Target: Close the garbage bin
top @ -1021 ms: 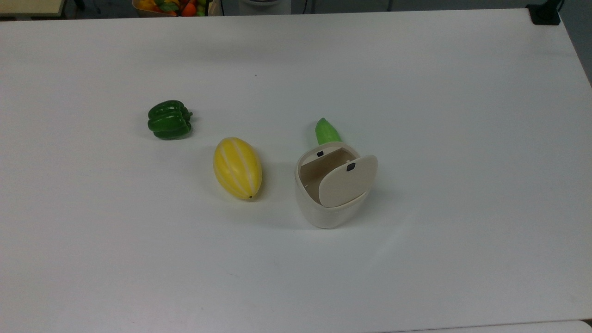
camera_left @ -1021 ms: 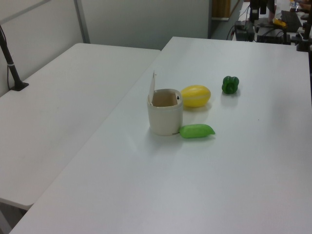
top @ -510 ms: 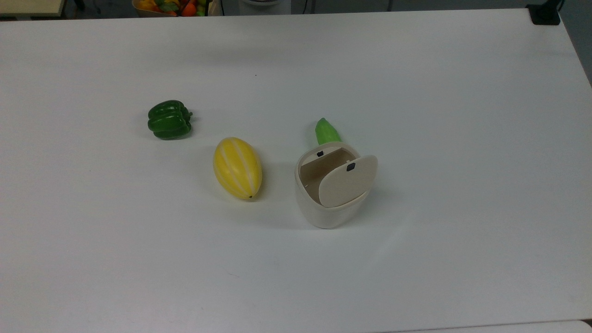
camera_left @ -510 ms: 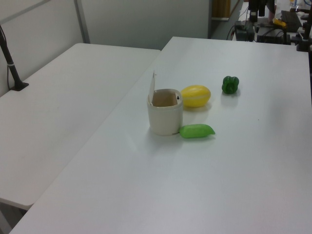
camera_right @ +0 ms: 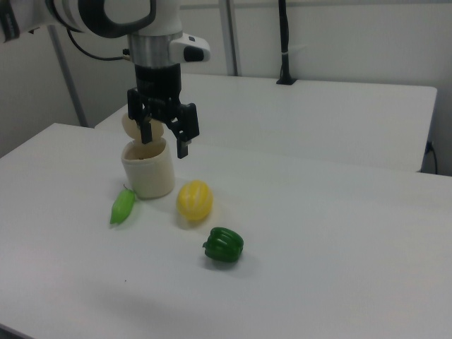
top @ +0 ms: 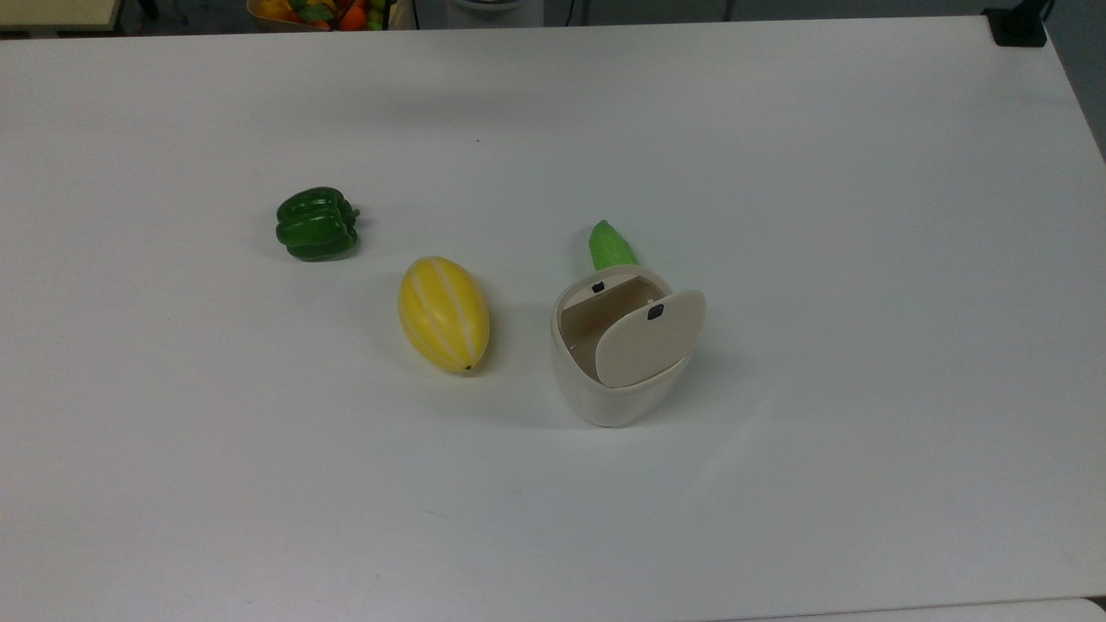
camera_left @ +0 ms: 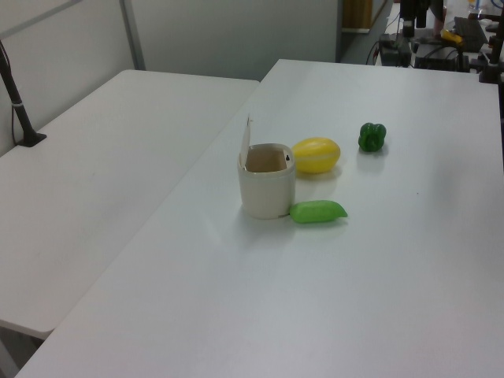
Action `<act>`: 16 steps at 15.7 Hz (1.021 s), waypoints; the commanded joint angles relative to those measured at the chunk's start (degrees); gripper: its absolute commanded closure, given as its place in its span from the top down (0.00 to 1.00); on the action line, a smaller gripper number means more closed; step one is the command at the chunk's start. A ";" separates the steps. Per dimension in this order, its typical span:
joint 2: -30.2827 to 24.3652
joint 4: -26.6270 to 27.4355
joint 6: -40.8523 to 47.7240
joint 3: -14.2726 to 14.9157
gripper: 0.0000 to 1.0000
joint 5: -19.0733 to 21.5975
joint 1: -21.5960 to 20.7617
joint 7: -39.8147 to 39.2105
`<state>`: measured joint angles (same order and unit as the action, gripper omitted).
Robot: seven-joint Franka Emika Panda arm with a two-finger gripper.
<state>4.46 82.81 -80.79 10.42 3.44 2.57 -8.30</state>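
Up above the desk (camera_right: 339,233) hangs the tool (camera_right: 164,140) in the right view, its two black fingers (camera_right: 185,135) spread apart with nothing between them; it sits in the air well away from the garbage bin (camera_right: 148,169), only lined up in front of it in the right view; the white arm (camera_right: 120,15) reaches in from the right view's upper left.

Now the garbage bin (top: 614,364); it stands upright near the middle of the desk, a cream-white tub with its mouth open; the beige lid (top: 646,337) is swung up on its hinge, standing nearly vertical in the left view (camera_left: 246,138), a small black mark (top: 655,312) on it in the top view.

Around it: a pale green pod (top: 611,245) lies on the desk right against the bin's base, on the top view's far side and the left view's right; a yellow striped melon (top: 443,313) lies just beside the bin on the top view's left, apart from it; a dark green pepper (top: 315,224) sits further off on the same side, well apart from the bin; a second white table (camera_left: 102,157) stands alongside in the left view.
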 commanded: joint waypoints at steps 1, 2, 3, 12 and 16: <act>-0.50 0.07 -1.47 0.04 1.00 0.69 -2.65 -0.05; -0.76 0.07 -1.47 0.04 1.00 0.69 -3.00 -0.23; -0.94 -0.02 -1.56 0.04 0.85 0.60 -3.09 -1.53; -0.77 -1.43 -3.75 -0.13 0.02 4.55 -5.11 -18.85; 0.02 -1.43 -4.99 -0.13 0.00 7.81 -5.03 -22.90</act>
<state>4.54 80.73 -84.11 10.14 9.10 -2.21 -27.68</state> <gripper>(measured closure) 0.991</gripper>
